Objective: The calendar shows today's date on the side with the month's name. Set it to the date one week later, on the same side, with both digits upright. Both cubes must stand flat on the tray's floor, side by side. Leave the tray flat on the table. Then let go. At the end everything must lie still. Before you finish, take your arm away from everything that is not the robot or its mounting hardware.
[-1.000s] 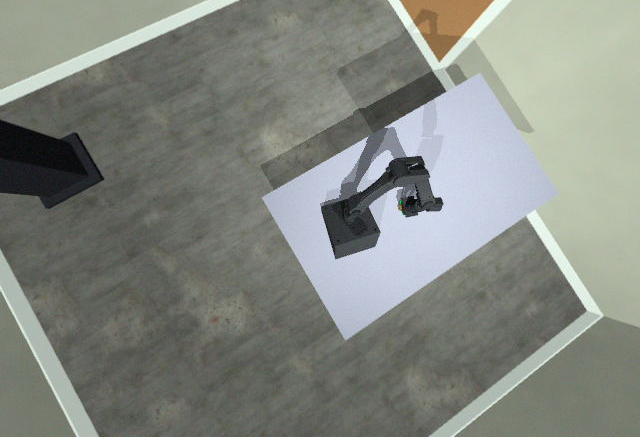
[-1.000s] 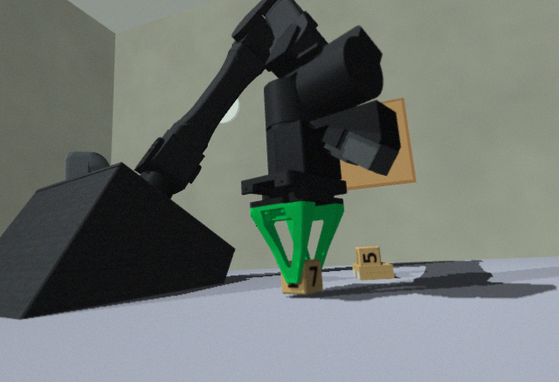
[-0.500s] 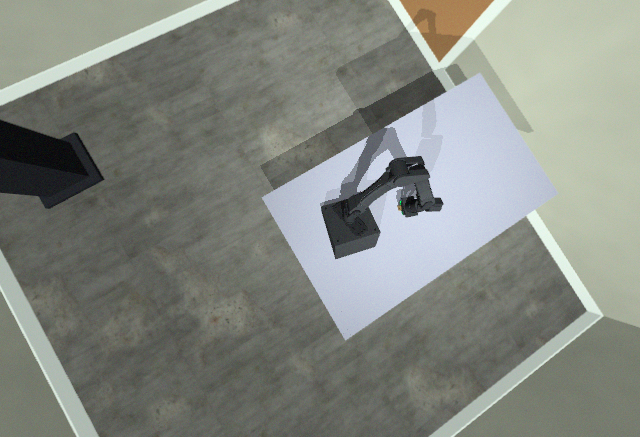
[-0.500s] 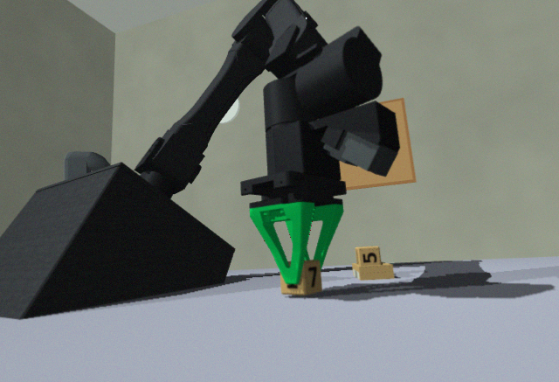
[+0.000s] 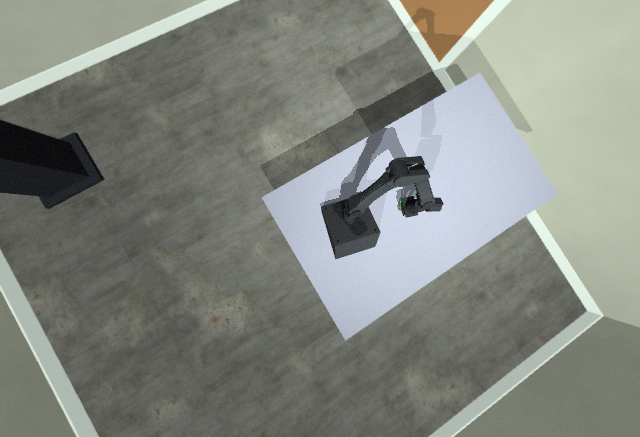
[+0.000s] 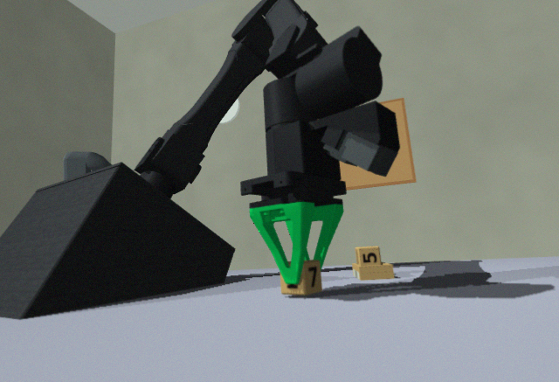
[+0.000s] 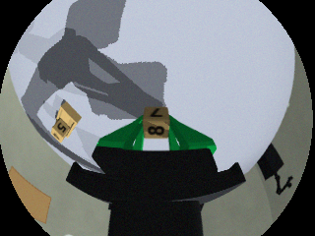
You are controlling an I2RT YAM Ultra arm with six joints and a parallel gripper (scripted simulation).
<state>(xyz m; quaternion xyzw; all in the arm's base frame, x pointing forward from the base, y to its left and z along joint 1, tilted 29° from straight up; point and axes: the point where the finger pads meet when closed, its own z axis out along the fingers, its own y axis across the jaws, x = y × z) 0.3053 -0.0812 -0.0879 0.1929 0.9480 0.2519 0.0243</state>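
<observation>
My gripper (image 6: 307, 273) (image 7: 156, 119) has its green fingers shut on a wooden cube (image 6: 313, 283) (image 7: 156, 131). In the wrist view the cube shows an 8 and a 7; in the exterior view the 7 is upright on a side face, and a fingertip covers most of another mark. The cube is at or just above the table; any gap is too small to tell. Apart from it, the wooden tray (image 6: 378, 272) (image 7: 72, 114) bears a second cube (image 6: 368, 255) (image 7: 60, 127) whose 5 lies on its side. The arm hides the tray in the top view.
The arm's dark base (image 5: 351, 230) (image 6: 113, 242) stands on the pale table (image 5: 341, 298) (image 6: 279, 346). In the exterior view the tray is farther back and right of the gripper. Arm shadows fall around the tray. A dark pillar (image 5: 46, 163) stands away from the table.
</observation>
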